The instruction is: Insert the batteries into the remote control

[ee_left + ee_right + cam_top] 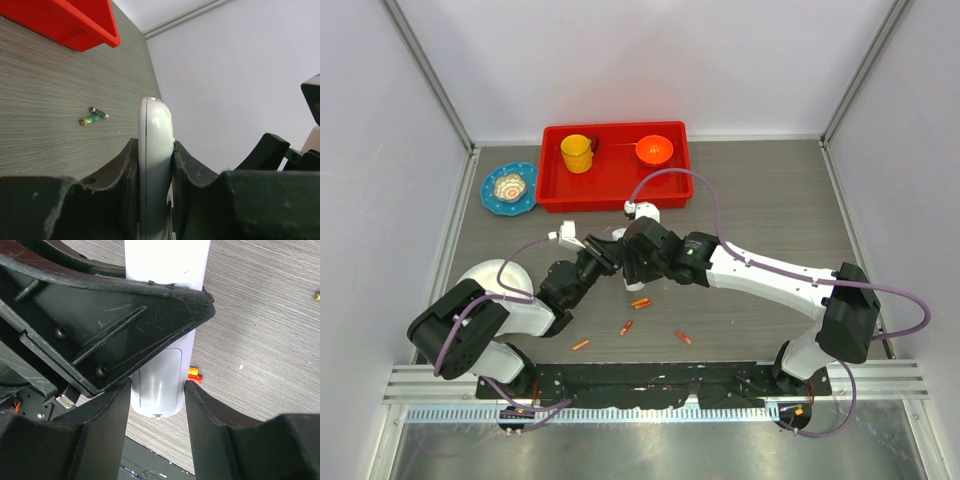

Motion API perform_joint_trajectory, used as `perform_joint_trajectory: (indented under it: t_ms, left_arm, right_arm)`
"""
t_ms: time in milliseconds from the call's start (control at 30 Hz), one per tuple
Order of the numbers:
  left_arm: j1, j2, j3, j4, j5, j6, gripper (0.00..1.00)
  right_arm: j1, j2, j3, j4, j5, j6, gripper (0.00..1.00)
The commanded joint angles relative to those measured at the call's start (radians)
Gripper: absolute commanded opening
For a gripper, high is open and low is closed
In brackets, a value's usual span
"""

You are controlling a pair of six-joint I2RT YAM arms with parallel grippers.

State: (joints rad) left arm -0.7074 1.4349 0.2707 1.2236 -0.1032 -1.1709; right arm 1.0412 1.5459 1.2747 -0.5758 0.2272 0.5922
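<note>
At the far left of the bench (770,200) lies a blue dish (509,188). Nearer to the arms is a white round plate (495,272), half hidden behind the left arm. At the back stands a red tray (620,185), and inside it are a yellow cup (577,153) and an orange bowl (654,150).

In the middle, the left tool (156,146) is closed on the remote control (156,122). Its two dark fingers (120,170) clamp the white body from both sides, and one rounded end stands out beyond them. The right tool (157,386) meets the remote from the other side. Its fingers (107,430) stand on each side of the other rounded end, very near to it. I cannot tell if they press on it or are just beside it.

Several orange batteries (641,302) lie scattered on the bench in front of the two tools, near the arm bases. One (580,344) is more to the left and one (684,337) more to the right. In the left wrist view, a green battery (90,120) and a dark one (99,113) lie close together on the bench, not far from the tray.
</note>
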Motion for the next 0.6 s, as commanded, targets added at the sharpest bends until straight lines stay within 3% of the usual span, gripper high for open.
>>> perform_joint_trajectory:
  t_ms: [0,200,267,333,567]
  left_arm:
    - [-0.027,-0.03,0.025,0.323,0.042,-0.016,0.0]
    - [-0.027,-0.018,0.021,0.323,0.034,-0.01,0.0]
    - [-0.027,-0.008,0.021,0.323,0.034,-0.009,0.0]
    - [-0.027,-0.004,0.021,0.323,0.034,-0.007,0.0]
    - [-0.026,0.019,0.025,0.321,0.034,-0.004,0.0]
  right_arm:
    - [-0.004,-0.009,0.029,0.064,0.024,-0.003,0.54]
    - [-0.003,-0.032,0.028,0.073,0.02,0.006,0.61]
    - [-0.003,-0.04,0.031,0.079,0.015,0.008,0.71]
    - [-0.003,-0.044,0.037,0.079,0.014,0.008,0.75]
    - [-0.003,-0.093,0.043,0.079,0.014,-0.003,0.84]
